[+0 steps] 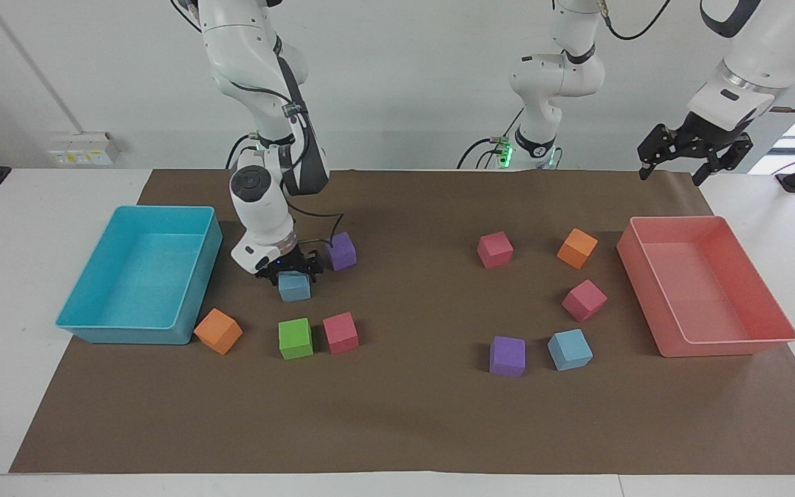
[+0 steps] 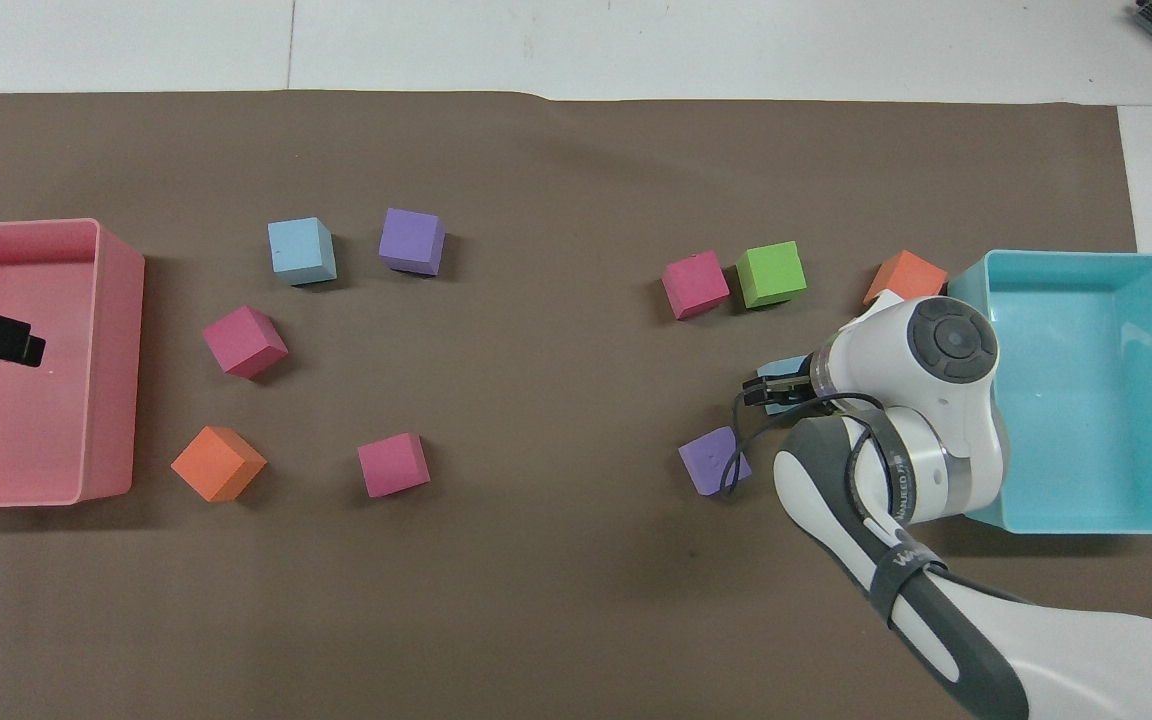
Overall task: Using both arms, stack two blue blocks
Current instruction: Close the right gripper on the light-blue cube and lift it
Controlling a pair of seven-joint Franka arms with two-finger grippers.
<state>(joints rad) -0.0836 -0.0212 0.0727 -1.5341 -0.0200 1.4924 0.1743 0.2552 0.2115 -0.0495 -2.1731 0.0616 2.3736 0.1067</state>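
Note:
One sky-blue block (image 1: pixel 294 286) lies on the brown mat beside the turquoise tray; in the overhead view only a sliver of it (image 2: pixel 786 367) shows under the arm. My right gripper (image 1: pixel 292 273) is low over this block, open, with a finger at each side of its top; it also shows in the overhead view (image 2: pixel 781 386). The second blue block (image 1: pixel 569 349) lies toward the left arm's end, beside a purple cube, and shows plainly in the overhead view (image 2: pixel 301 251). My left gripper (image 1: pixel 691 157) hangs open and waits high over the pink tray's end.
A turquoise tray (image 1: pixel 80 324) stands at the right arm's end and a pink tray (image 1: pixel 722 348) at the left arm's end. A purple cube (image 1: pixel 341 250) sits close beside the right gripper. Green (image 1: pixel 295 338), pink (image 1: pixel 340 332) and orange (image 1: pixel 218 331) cubes lie farther out.

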